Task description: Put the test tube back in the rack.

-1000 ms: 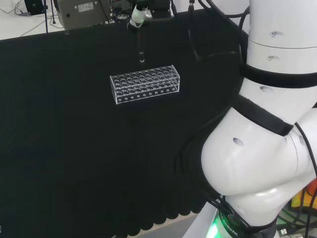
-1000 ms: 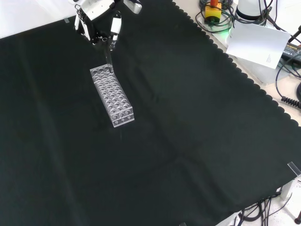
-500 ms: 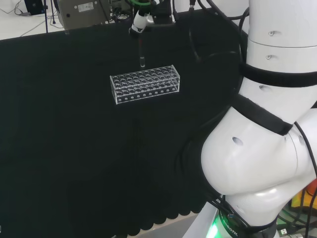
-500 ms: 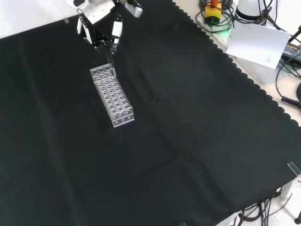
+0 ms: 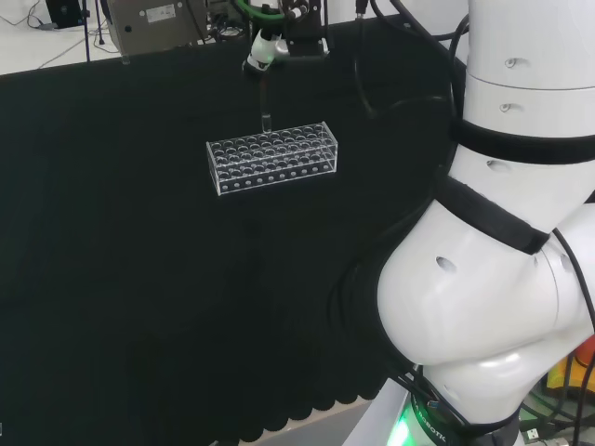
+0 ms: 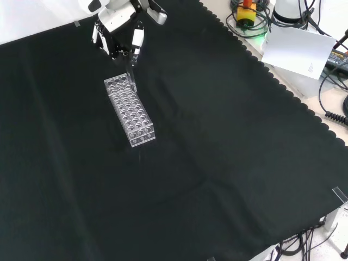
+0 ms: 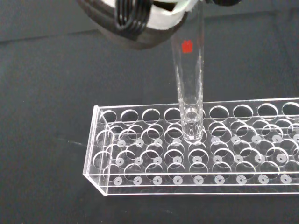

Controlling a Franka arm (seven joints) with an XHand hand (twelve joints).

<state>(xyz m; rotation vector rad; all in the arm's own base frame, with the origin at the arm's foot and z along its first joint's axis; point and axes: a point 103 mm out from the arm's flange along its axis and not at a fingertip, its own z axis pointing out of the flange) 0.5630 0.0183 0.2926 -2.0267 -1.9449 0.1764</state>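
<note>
A clear plastic rack [image 5: 272, 157] [image 6: 129, 110] [image 7: 187, 154] with many round holes lies on the black cloth. Above its far edge in the head view, the hand [image 5: 265, 45] [image 6: 118, 30] [image 7: 140, 18] is shut on a clear glass test tube [image 5: 265, 107] [image 6: 131, 70] [image 7: 189, 88] with a small red mark. The tube hangs upright. In the wrist view its rounded bottom sits at the rack's top plate, over a hole in one of the rack's inner rows. Whether the tip is inside the hole cannot be told.
The arm's white links [image 5: 502, 242] stand at the right of the head view. Cables, a white sheet [image 6: 296, 49] and gear lie beyond the cloth's scalloped edge at the front view's upper right.
The hand has come lower with the tube, bringing its bottom end from above the rack's far edge down to the rack's top. The rack has stayed put.
</note>
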